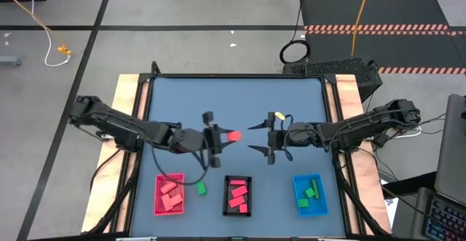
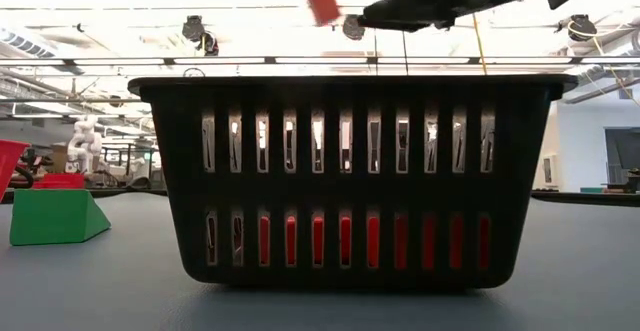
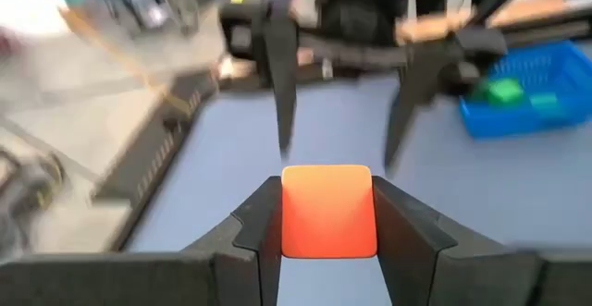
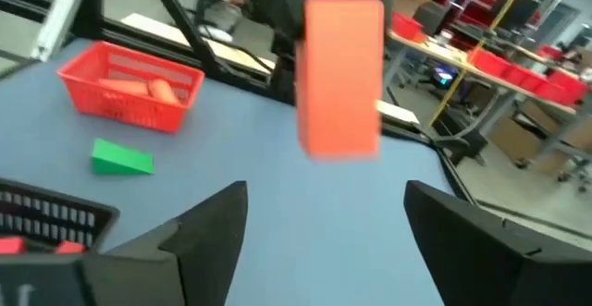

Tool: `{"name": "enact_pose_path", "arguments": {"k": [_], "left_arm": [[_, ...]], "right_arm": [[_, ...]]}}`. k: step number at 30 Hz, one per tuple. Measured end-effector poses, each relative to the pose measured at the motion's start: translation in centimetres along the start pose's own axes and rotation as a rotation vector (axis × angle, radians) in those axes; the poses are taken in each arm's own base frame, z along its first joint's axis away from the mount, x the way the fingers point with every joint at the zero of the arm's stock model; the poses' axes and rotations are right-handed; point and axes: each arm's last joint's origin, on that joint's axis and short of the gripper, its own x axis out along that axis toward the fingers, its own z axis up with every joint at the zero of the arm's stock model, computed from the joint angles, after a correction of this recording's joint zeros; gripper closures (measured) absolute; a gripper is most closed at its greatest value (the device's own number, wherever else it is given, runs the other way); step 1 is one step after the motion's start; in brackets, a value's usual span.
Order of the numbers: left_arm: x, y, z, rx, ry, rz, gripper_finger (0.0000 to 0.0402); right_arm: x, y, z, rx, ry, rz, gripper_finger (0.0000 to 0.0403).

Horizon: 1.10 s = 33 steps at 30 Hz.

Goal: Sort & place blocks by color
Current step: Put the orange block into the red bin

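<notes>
I've got the pink-red block (image 3: 327, 210) pinched in my left gripper (image 1: 227, 137), up in the air over mid-table. My right gripper (image 1: 256, 137) waits just beside it, spread wide. I'd close squarely on it before letting go, then head for the red tray (image 1: 238, 195).

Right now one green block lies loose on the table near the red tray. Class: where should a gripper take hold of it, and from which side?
The green wedge rests on its flat base between the red tray and black tray. Probably best come straight down from above and close the tool on its two upright flat side faces, not the sloped face, which would likely slip.
</notes>
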Motion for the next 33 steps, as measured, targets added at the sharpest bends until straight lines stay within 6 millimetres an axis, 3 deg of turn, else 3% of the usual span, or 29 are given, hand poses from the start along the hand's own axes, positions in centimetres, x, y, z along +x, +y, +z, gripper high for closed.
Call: {"name": "enact_pose_path", "arguments": {"k": [6,11,17,24,33], "left_arm": [[-5.9,-0.1,-0.3,-0.175,0.129,-0.143,0.0273],[-9.5,-1.0,-1.1,-0.443,0.267,-0.225,0.0273],[-11.6,-2.8,-3.0,-0.766,0.562,-0.251,0.0264],[-13.9,-4.6,-5.8,-0.940,1.026,-0.139,0.0260],[-13.9,-6.5,-6.4,-0.968,1.121,-0.117,0.0258]], "right_arm": [[0.0,-0.4,-0.3,0.004,0.049,-0.114,0.0118],[0.0,-0.5,-0.4,0.019,0.065,-0.157,0.0126],[0.0,-0.7,-0.7,0.013,0.099,-0.159,0.0128],[0.0,-0.8,-0.9,0.018,0.110,-0.162,0.0129],[0.0,-0.8,-0.9,0.026,0.109,-0.162,0.0129]]}}
